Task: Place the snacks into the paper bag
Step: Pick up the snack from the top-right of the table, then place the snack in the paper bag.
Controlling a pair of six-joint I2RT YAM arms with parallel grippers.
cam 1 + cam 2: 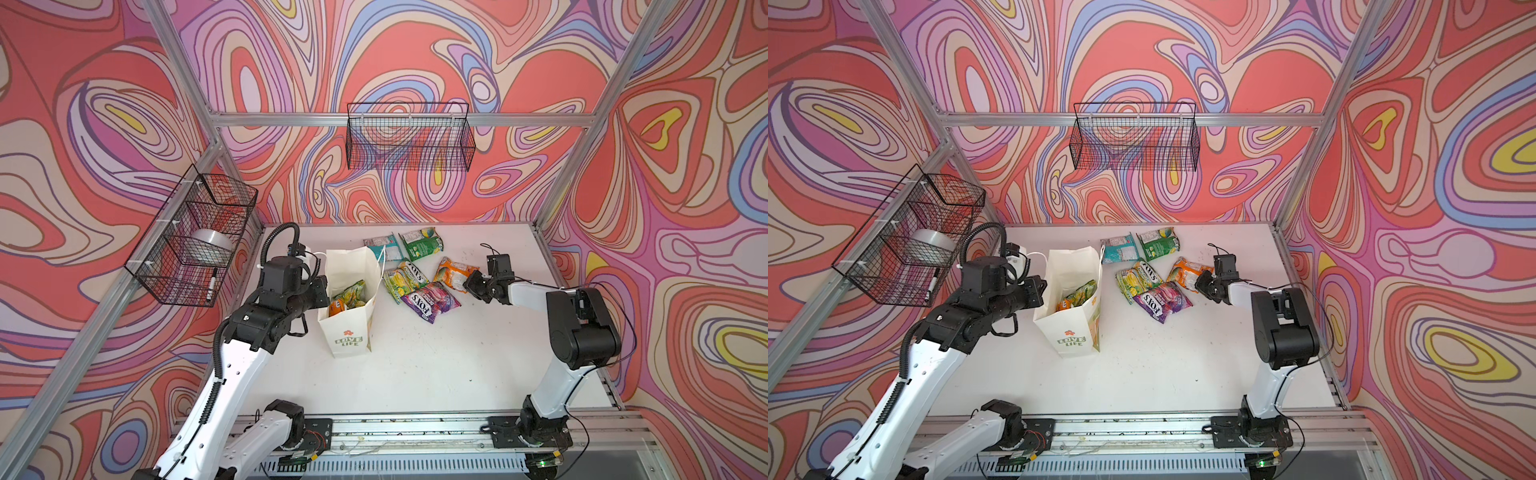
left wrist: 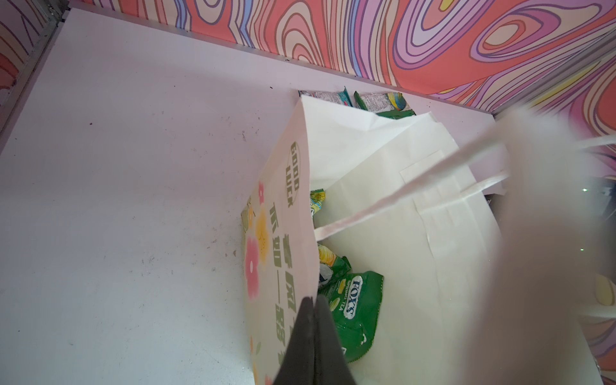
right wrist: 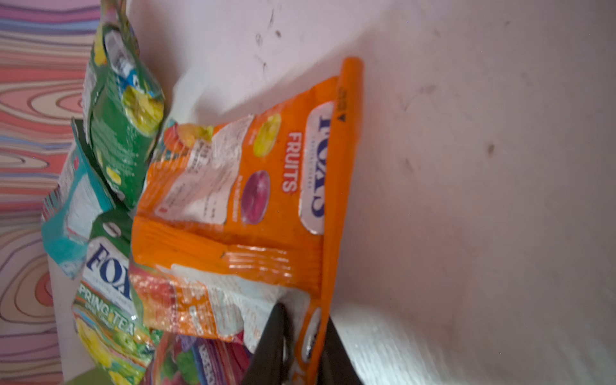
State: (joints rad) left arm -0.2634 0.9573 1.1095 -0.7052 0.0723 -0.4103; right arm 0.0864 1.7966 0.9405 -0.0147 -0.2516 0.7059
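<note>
Left arm (image 1: 245,365) is extended from the 7 o'clock edge of the table (image 1: 436,365), its wrist turned toward the paper bag (image 1: 349,332). Left gripper (image 2: 315,301) is pressed together on the bag's rim, with the printed side panel pinched between the jaws. The bag stands upright and open at roughly 9 o'clock of table centre. Inside it a green Spring Tea packet (image 2: 353,300) is seen by the left wrist camera, and an orange-yellow packet (image 1: 336,308) is seen in a top view. Right arm (image 1: 582,328) is raised at the elbow near 3 o'clock, with the forearm lowered toward the loose snacks. Right gripper (image 3: 305,328) is closed on the sealed edge of the orange packet (image 3: 266,186), which is pinched between the two jaws at about 1 o'clock. Four more packets are noted on the table around 12 o'clock: teal packet (image 1: 380,246), green packet (image 1: 419,243), yellow-green packet (image 1: 405,277) and purple packet (image 1: 430,301), the last two overlapping. A side wire basket (image 1: 183,249) on the wall at 9 o'clock holds a silvery roll (image 1: 212,245) and a marker (image 1: 212,286). A rear wire basket (image 1: 409,137) is hung on the wall at 12 o'clock.
</note>
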